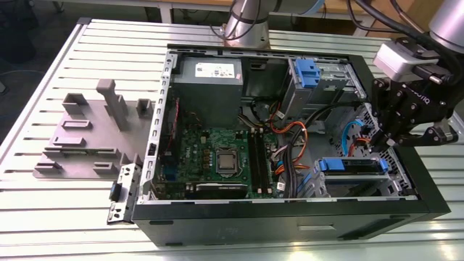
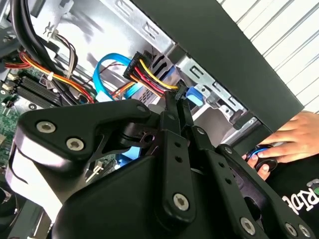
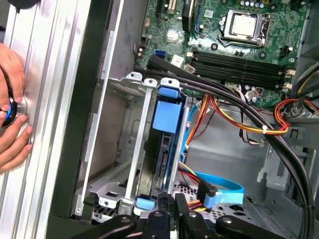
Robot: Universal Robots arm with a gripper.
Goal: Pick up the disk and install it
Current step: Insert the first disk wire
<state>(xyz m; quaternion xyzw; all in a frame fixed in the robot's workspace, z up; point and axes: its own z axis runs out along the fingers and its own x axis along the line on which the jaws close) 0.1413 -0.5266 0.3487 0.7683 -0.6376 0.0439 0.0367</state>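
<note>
1. The gripper [image 1: 382, 142] hangs inside the computer case [image 1: 290, 217]; its fingers [image 2: 175, 107] are nearly closed, probably holding something thin.
2. The disk [image 3: 164, 144] sits seated in the lower bay, just beyond the fingertips, probably pushed home.
3. A person's hand [image 3: 11, 112] rests outside the case.

Blue-railed disk [image 3: 164, 134] seated on edge in the case's lower drive bay [image 1: 353, 166].
</note>
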